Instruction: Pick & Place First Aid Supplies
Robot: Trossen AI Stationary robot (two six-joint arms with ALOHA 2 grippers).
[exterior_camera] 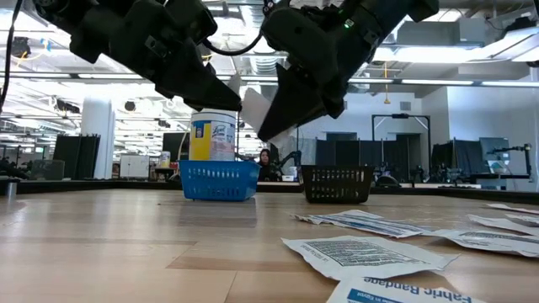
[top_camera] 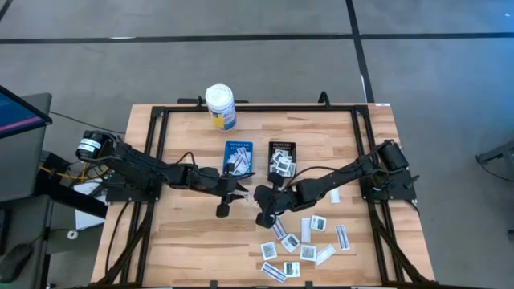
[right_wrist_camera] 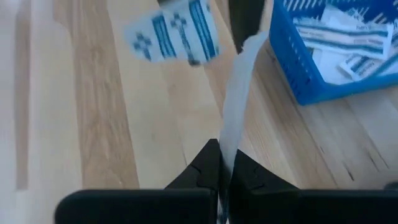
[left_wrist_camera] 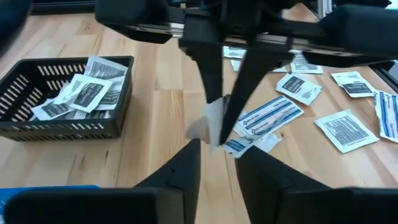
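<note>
Right gripper [right_wrist_camera: 221, 163] fingers pinched tight on a narrow white packet [right_wrist_camera: 235, 93], held above the desk [top_camera: 193, 241] just beside the blue tray [top_camera: 238, 156]. Left gripper [left_wrist_camera: 217, 158] fingers slightly apart, facing the same packet from the other side; can't tell if they touch it. More packets [top_camera: 309, 241] lie scattered near the desk's front right; others fill the black tray [top_camera: 282, 158].

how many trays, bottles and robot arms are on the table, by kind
blue tray: 1
black tray: 1
white bottle with yellow label: 1
robot arms: 2 (left tool, right tool)
total: 5
</note>
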